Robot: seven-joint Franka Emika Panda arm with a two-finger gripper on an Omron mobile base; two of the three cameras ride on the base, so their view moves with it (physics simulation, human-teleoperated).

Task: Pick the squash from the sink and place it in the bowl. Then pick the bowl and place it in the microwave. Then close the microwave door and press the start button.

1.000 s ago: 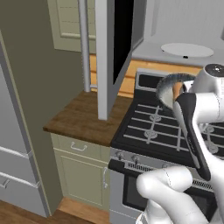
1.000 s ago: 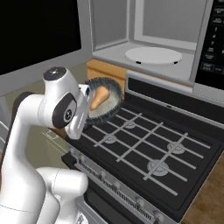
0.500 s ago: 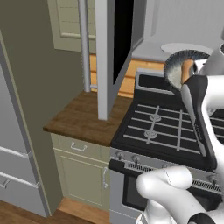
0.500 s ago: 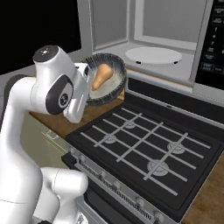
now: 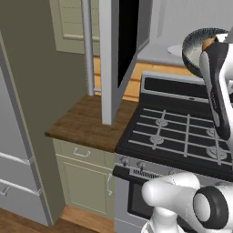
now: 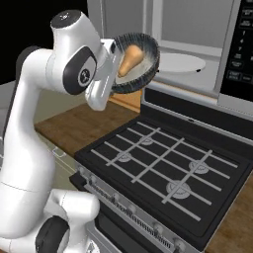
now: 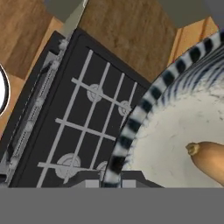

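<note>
My gripper is shut on the rim of the dark, pale-striped bowl and holds it tilted, high above the stove's back left corner. The tan squash lies inside the bowl. In the hand view the bowl's rim runs between my fingertips and the squash rests on its pale inside. The bowl hangs just in front of the open microwave, near its white turntable. The microwave door stands swung out to the left. The sink is out of view.
A black gas stove with grey grates lies under the bowl. A wooden counter sits left of it, below the open door. The microwave's button panel is at the right. A tall grey fridge side stands far left.
The arm has lifted the bowl with the squash up and back from over the stove toward the microwave opening.
</note>
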